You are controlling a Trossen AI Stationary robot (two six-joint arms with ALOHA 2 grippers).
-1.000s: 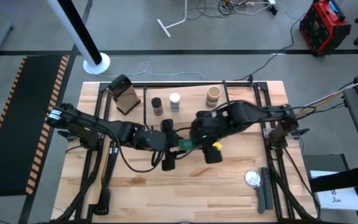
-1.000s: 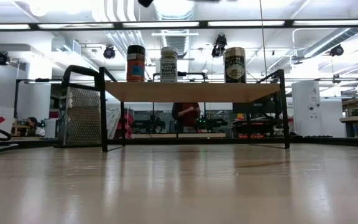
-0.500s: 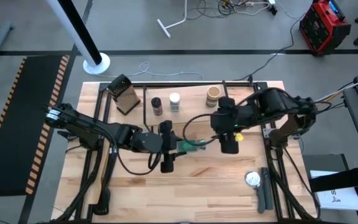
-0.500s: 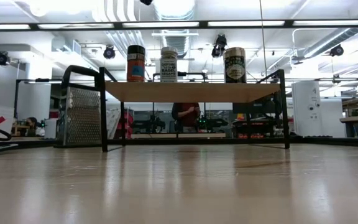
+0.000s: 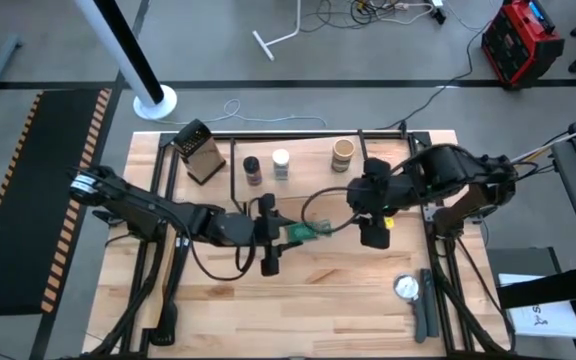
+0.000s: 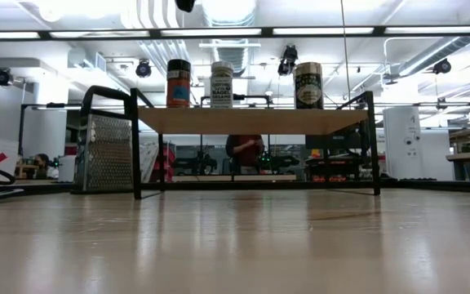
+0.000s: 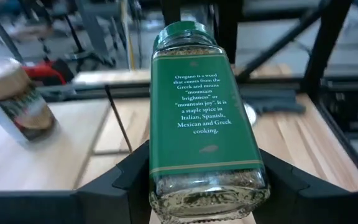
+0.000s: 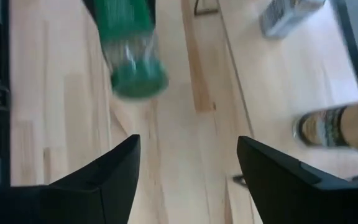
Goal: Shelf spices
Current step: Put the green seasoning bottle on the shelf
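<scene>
My left gripper (image 5: 286, 233) is at the table's middle, shut on the green-lidded spice jar (image 5: 305, 232), an oregano jar with a green label (image 7: 201, 112). My right gripper (image 5: 371, 237) hangs open to the jar's right, apart from it; its wrist view shows the jar (image 8: 132, 62) blurred beyond the fingers. On the shelf (image 6: 251, 120) the dark-lidded jar (image 6: 179, 83), the white-lidded jar (image 6: 221, 84) and the tan jar (image 6: 308, 85) stand upright on their bases. The low view shows neither gripper. My left gripper pinches the green-lidded jar between its two fingers (image 7: 126, 177), one on each side of the glass body near the base (image 7: 166, 180). It comes level from the table's left. The jar lies level and lifted clear, its lid (image 7: 182, 31) pointing toward the table's right.
A metal grater (image 5: 200, 152) stands at the shelf's left end. A round silver disc (image 5: 406, 287) lies near the table's right near corner. A cable loops between the grippers over bare wood (image 5: 328, 280). Someone sits far off in the room (image 6: 244, 151).
My right gripper has drawn away from the green-lidded jar's lid end, toward the table's right and slightly toward the far edge. The jar has stayed in my left gripper, which has hardly moved.
</scene>
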